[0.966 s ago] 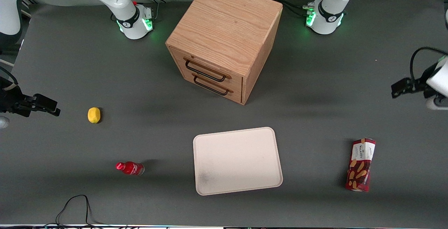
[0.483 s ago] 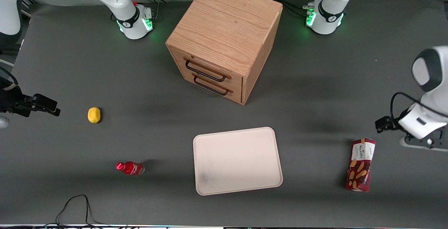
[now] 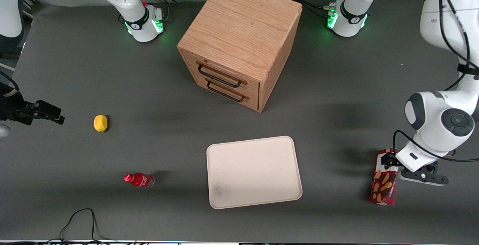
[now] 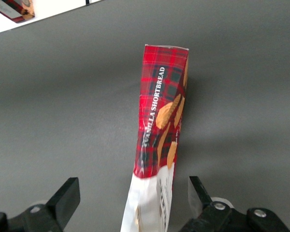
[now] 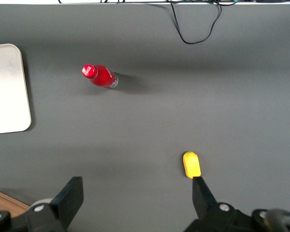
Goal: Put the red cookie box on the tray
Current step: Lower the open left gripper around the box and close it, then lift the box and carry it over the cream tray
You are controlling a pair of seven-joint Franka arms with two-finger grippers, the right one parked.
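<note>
You had the gripper (image 4: pixel 130 203) hanging right over the white-label end of the red cookie box (image 3: pixel 383 183), jaws spread wide with a finger on each side of the carton and nothing held. The box lay flat near the working arm's end of the worktop, close to the front edge. I'd say drop straight down, keep the long sides square between the fingers, and close mid-width so it wouldn't twist. The grey worktop looked matte and grippy. The tray (image 3: pixel 288 151) sat near the middle of the front edge, well apart from the box, with open worktop between them.
</note>
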